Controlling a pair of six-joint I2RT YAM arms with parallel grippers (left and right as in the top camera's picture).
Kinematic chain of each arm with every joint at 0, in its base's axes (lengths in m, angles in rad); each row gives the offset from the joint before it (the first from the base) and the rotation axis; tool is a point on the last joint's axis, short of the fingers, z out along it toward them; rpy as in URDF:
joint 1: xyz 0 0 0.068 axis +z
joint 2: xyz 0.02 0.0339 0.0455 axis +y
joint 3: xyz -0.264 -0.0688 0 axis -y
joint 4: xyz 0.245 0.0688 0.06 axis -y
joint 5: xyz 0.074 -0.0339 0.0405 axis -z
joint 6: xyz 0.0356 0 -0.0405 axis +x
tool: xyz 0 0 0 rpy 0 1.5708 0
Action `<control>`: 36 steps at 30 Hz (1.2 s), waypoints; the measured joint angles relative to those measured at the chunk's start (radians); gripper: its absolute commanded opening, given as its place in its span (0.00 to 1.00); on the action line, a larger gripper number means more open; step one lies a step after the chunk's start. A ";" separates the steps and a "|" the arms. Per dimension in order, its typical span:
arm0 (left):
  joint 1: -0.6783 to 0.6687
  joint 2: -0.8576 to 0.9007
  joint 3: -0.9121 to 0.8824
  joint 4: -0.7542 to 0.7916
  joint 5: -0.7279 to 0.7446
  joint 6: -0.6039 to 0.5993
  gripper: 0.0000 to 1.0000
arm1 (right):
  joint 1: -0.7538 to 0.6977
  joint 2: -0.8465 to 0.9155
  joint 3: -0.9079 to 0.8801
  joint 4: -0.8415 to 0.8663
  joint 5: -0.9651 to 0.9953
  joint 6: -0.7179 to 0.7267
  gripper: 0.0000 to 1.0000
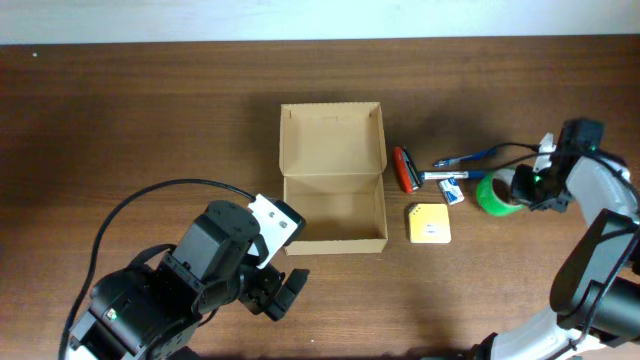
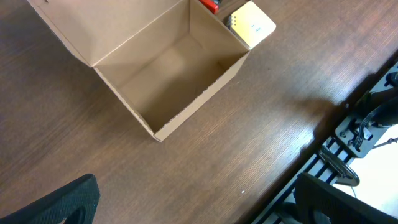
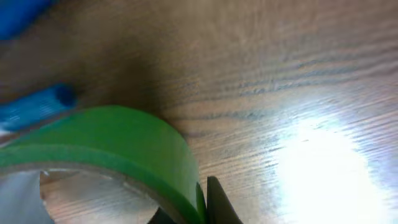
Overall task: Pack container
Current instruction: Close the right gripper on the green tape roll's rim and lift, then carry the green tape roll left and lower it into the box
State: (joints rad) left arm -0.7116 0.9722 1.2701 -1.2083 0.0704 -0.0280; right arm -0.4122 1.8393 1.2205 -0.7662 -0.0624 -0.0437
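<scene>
The worktop (image 1: 150, 120) is dark brown wood grain, with a pale strip of wall (image 1: 320, 15) along its far edge and a bright glare patch (image 3: 317, 155) near the right hand (image 1: 528, 185). The container (image 1: 334, 243) stands open mid-worktop, its flap laid back. The right hand is pinched narrowly on the green tape roll (image 1: 492, 195). The left hand (image 1: 283, 290) hangs wide open just in front of the container.

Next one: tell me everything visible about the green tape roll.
The green tape roll is a glossy bright-green ring with a pale inner core, tilted and just being lifted off the brown wooden table, outside the cardboard box and close to a blue pen. The right gripper is closed on its wall on the side away from the box; one dark finger presses its outer face.
</scene>
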 measured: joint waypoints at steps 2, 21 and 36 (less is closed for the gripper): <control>0.000 0.000 0.000 0.000 0.000 0.000 0.99 | 0.010 0.000 0.065 -0.056 0.000 0.008 0.04; 0.000 0.000 0.000 0.000 0.000 0.000 1.00 | 0.335 -0.040 0.501 -0.375 -0.008 0.021 0.04; 0.000 -0.006 0.000 -0.087 -0.001 0.050 1.00 | 0.616 -0.048 0.504 -0.455 -0.064 0.010 0.04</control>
State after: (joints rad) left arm -0.7116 0.9657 1.2705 -1.2957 0.0692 0.0219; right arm 0.2035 1.7912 1.7245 -1.2209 -0.1261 -0.0334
